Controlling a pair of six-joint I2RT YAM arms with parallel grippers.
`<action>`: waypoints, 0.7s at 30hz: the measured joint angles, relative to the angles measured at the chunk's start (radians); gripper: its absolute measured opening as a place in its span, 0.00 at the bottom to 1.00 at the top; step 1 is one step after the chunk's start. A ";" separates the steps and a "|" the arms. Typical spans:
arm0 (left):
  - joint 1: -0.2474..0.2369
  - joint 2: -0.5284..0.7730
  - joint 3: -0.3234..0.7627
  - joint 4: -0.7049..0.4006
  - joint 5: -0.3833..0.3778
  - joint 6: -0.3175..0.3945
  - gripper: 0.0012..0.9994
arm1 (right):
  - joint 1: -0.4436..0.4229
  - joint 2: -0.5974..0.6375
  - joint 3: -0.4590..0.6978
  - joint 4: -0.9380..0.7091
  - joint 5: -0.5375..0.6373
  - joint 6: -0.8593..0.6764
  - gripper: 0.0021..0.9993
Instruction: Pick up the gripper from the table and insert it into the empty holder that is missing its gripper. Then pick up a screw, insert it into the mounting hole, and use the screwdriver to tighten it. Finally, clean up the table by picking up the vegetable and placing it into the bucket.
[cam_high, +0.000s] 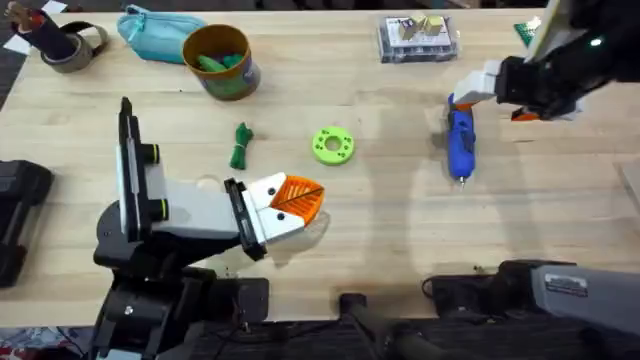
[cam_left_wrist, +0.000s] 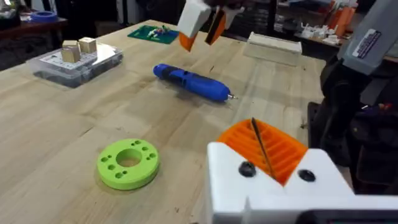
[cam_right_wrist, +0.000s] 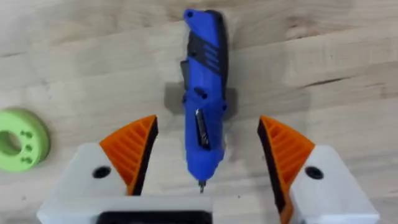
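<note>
While the overhead view shows the slender dark-green toy vegetable (cam_high: 241, 146) lying uncollected on the wooden table (cam_high: 400, 230) near the orange-rimmed bucket (cam_high: 221, 62), the blue pen-shaped screwdriver (cam_high: 459, 143) lies under the right gripper (cam_high: 487, 88). The left wrist view shows the left gripper (cam_left_wrist: 264, 148) with fingers pressed together, empty. In the right wrist view, wide-spread fingers (cam_right_wrist: 130, 149) straddle the screwdriver without touching, so I judge tightening and cleanup remain.

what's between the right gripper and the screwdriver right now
Nothing visible. The right gripper hangs over the screwdriver with its fingers spread to either side of the blue body, which lies flat on bare table. The lime-green ring sits well off to one side.
</note>
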 joint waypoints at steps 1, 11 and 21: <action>0.000 0.000 0.000 0.000 0.000 0.000 0.01 | -0.008 0.024 -0.005 0.022 0.000 -0.001 0.98; 0.000 0.000 0.000 0.000 0.000 0.000 0.01 | -0.029 0.218 -0.009 0.151 -0.059 -0.047 0.98; 0.000 0.000 0.000 0.000 0.000 0.000 0.01 | -0.040 0.363 -0.006 0.182 -0.056 -0.067 0.98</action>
